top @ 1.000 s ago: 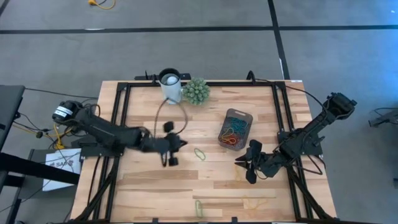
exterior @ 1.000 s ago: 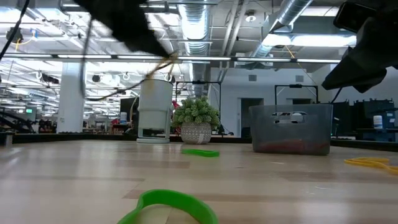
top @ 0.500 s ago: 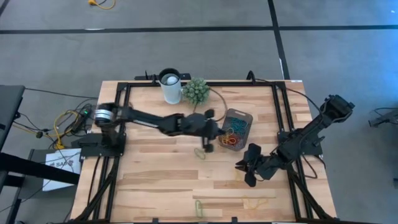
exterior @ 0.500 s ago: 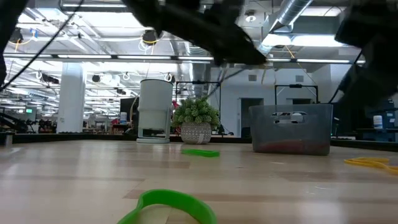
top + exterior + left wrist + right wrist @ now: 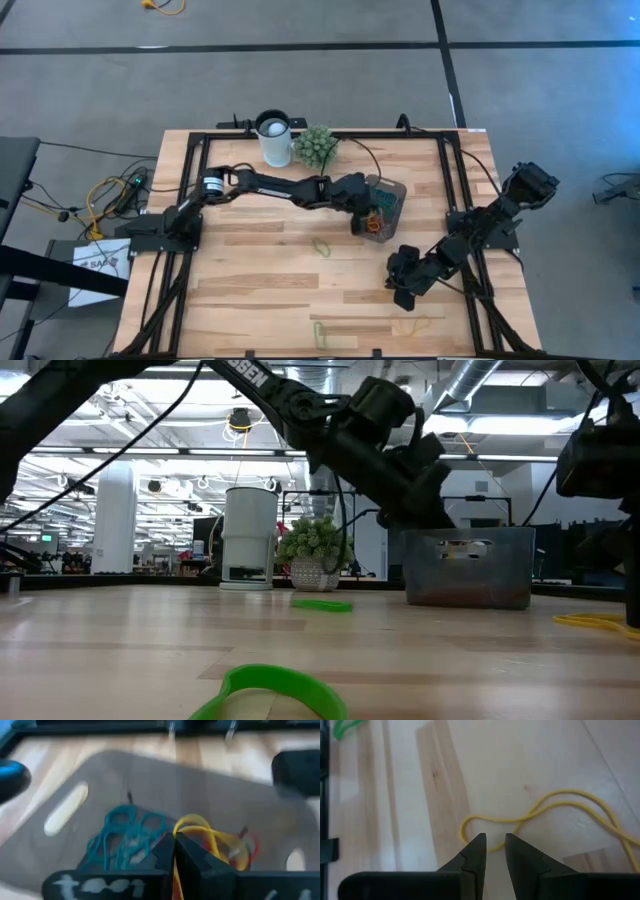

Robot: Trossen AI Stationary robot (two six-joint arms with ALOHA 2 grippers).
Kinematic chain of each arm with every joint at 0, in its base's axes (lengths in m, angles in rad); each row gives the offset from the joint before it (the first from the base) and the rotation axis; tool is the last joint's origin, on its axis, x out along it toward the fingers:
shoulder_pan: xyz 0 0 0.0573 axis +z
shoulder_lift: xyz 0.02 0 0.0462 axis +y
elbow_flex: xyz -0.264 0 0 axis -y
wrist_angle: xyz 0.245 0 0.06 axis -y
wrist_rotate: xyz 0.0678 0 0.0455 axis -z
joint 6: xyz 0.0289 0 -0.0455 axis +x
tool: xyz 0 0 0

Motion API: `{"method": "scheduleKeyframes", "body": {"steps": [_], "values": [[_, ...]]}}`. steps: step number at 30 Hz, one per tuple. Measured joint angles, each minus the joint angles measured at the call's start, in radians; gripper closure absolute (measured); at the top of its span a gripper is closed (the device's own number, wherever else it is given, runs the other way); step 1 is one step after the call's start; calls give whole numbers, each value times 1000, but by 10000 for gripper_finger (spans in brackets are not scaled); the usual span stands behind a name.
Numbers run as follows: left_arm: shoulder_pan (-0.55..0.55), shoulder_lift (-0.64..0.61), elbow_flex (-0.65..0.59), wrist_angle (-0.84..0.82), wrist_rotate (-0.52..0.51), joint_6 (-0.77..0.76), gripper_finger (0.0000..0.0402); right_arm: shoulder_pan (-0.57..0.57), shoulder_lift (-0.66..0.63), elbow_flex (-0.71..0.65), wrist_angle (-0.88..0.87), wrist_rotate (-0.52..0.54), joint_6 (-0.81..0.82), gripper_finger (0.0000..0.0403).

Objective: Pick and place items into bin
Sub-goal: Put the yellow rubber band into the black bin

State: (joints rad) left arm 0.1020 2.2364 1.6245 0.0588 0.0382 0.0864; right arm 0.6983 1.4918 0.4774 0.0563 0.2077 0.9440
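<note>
Left pincer (image 5: pixel 366 222): reaches across the desk (image 5: pixel 250 300) from the left and sits over the near left part of the bin (image 5: pixel 392 192); its fingers (image 5: pixel 165 851) are pressed together, pinching a yellow rubber band (image 5: pixel 210 837) that hangs down between them into the bin.
Right pincer (image 5: pixel 491 851): low over the near right part of the desk, fingers slightly spread with a narrow gap, holding nothing; a loose yellow band (image 5: pixel 555 820) lies flat on the wood right beyond its tips.
Bin: translucent grey, right of the desk's centre, standing upright; in the low view (image 5: pixel 468 565) its lower part shows reddish contents.
Bands in the bin: a tangle of teal loops (image 5: pixel 125 835) on one side, yellow and red loops on the other, seen from the left wrist.
Bands on the desk: one green loop (image 5: pixel 322 246) near the centre, just to the near left of the bin; another green band (image 5: pixel 319 333) at the near edge, seen large in the low view (image 5: pixel 275 690); the yellow band (image 5: pixel 412 326) at the near right, beside the right pincer.
White cup (image 5: pixel 273 138): far side of the desk, upright.
Green plant ball (image 5: pixel 315 146): just right of the cup, also at the far edge.
Arms: both dark; the left one stretches a little over half the width of the desk, the right one folds in from the right edge.
</note>
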Motion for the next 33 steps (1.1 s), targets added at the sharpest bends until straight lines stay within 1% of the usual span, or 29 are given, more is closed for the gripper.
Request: {"method": "scheduleKeyframes", "body": {"steps": [7, 13, 25, 29, 33], "values": [[3, 0, 0, -76, -1, 0, 401, 0, 0, 0, 12, 0, 0, 337], [14, -1, 0, -132, -6, 0, 392, 0, 0, 0, 43, 1, 0, 337], [14, 5, 0, -139, -5, -1, 351, 0, -1, 0, 58, 2, 0, 337], [14, -31, -1, -127, -10, 8, 343, -1, -1, 0, 58, 3, 0, 337], [14, -89, -1, -136, -49, 38, 343, -1, 0, 0, 57, 8, 0, 337]]}}
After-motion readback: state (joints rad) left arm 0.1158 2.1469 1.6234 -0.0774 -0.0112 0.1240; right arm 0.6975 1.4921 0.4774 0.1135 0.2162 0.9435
